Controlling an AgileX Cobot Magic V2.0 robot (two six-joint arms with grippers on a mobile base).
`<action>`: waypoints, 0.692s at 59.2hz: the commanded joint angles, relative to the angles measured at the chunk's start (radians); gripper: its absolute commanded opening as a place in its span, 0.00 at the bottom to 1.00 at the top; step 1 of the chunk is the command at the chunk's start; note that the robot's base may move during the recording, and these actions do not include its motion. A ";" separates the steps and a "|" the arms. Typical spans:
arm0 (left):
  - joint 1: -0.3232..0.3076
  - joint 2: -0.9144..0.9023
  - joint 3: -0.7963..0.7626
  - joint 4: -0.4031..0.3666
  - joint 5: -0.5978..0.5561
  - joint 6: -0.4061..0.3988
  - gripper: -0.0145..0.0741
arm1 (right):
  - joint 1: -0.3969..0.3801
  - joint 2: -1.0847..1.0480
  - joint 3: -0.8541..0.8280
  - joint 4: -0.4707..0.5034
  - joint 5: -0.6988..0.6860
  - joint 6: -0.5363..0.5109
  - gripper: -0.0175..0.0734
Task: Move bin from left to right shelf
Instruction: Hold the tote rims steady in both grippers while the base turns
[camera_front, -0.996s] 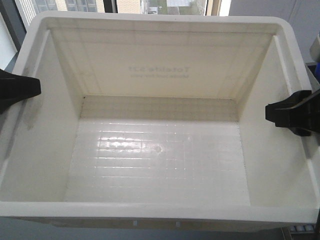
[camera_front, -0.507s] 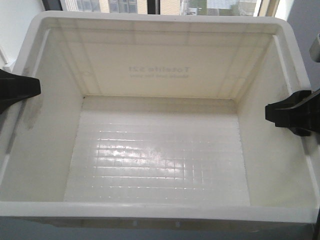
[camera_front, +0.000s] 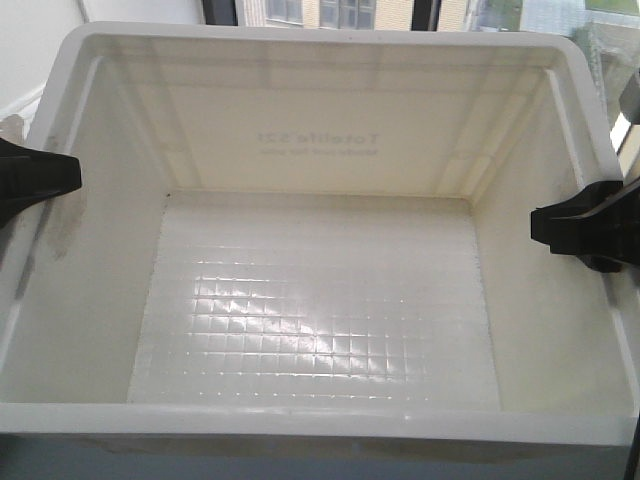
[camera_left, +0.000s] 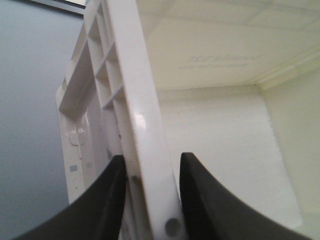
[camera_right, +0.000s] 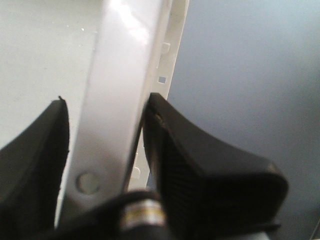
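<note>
Bin (camera_front: 320, 36) fills almost the whole front view, open top facing the cam. Far rim sits just under the top edge of the frame, near rim runs along the bottom edge, and both side walls reach close to the frame's L and R edges. Its grid floor is bare and glossy w/ glare patches. The black print (camera_front: 318, 140) shows faintly, mirrored, through the far wall. Only a thin strip is visible beyond the far rim: window (camera_front: 340, 10) w/ buildings outside, and a pale wall at upper left. Can't tell what the bin rests on, or whether it hangs free. Left hand (camera_left: 150, 172) straddles the L side wall about mid-length, one dark finger inside the bin and one outside against the ribs under the rim, pinching the rim between them. In the front view only its inner finger shows, poking in at the L edge. Outside that wall the L wrist view gives nothing but a plain grey-blue surface (camera_left: 30, 100), so there's open room on that side. Right hand (camera_right: 107, 132) mirrors it on the R side wall, inner finger at lower left of its view, outer finger pressed on the ribbed outer face, rim clamped between. To the R of it, again just flat grey-blue. Both hands sit at roughly the same height in the front view, approx opposite each other across the bin, fingers pointing inward and level.
</note>
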 joint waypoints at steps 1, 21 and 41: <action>-0.019 -0.018 -0.041 -0.174 -0.054 0.026 0.16 | 0.014 -0.015 -0.039 0.147 -0.111 -0.015 0.19; -0.019 -0.018 -0.041 -0.174 -0.054 0.026 0.16 | 0.014 -0.015 -0.039 0.147 -0.111 -0.015 0.19; -0.019 -0.018 -0.041 -0.174 -0.053 0.026 0.16 | 0.014 -0.015 -0.039 0.147 -0.111 -0.015 0.19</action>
